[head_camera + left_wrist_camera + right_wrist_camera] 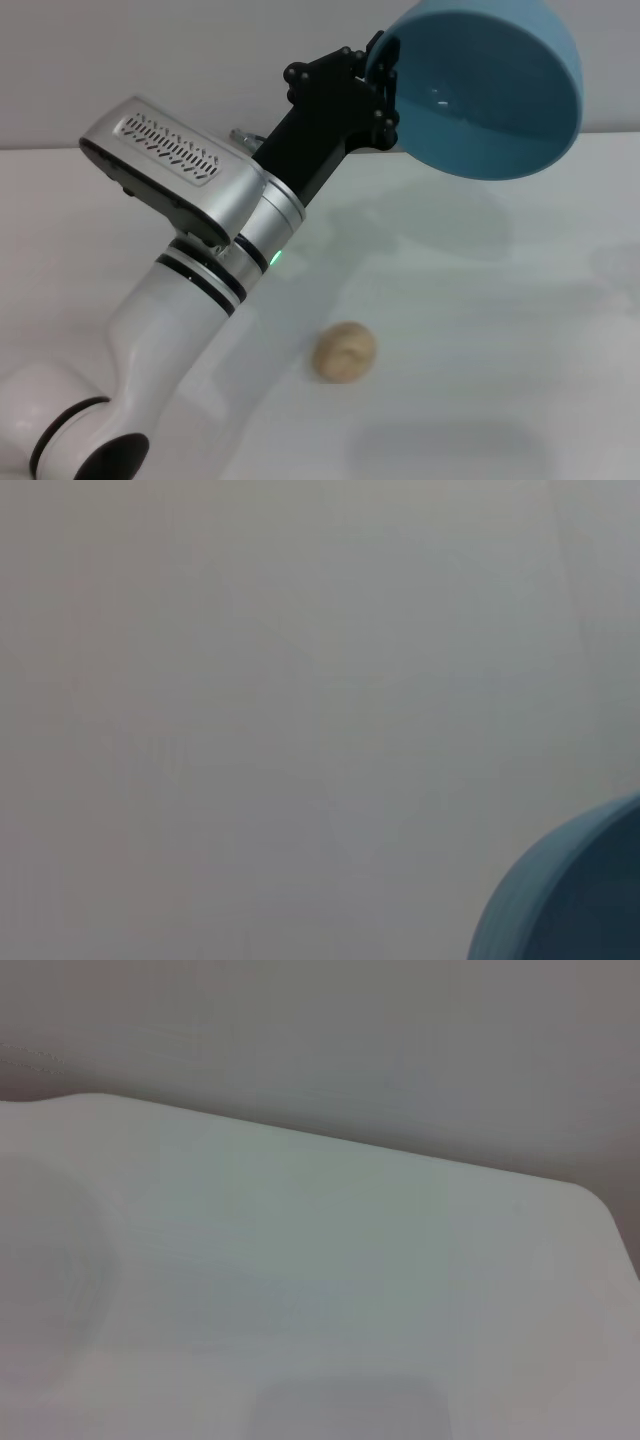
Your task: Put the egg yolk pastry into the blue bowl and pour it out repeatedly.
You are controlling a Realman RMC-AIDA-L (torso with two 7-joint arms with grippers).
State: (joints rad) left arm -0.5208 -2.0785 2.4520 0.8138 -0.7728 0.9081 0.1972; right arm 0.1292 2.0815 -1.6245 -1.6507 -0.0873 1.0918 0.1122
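Note:
The blue bowl (pixel 490 85) is held high above the table, tipped on its side with its empty inside facing me. My left gripper (pixel 385 85) is shut on the bowl's rim at its left side. The egg yolk pastry (pixel 345 351), a small tan lump, lies on the white table (pixel 500 300) below and to the left of the bowl, apart from it. A curved edge of the blue bowl (pixel 570 900) also shows in the left wrist view. My right gripper is out of view in all frames.
The white table (pixel 320 1290) has a rounded far corner and back edge in the right wrist view, with a grey wall behind. My left arm (pixel 190 260) slants across the table's left half.

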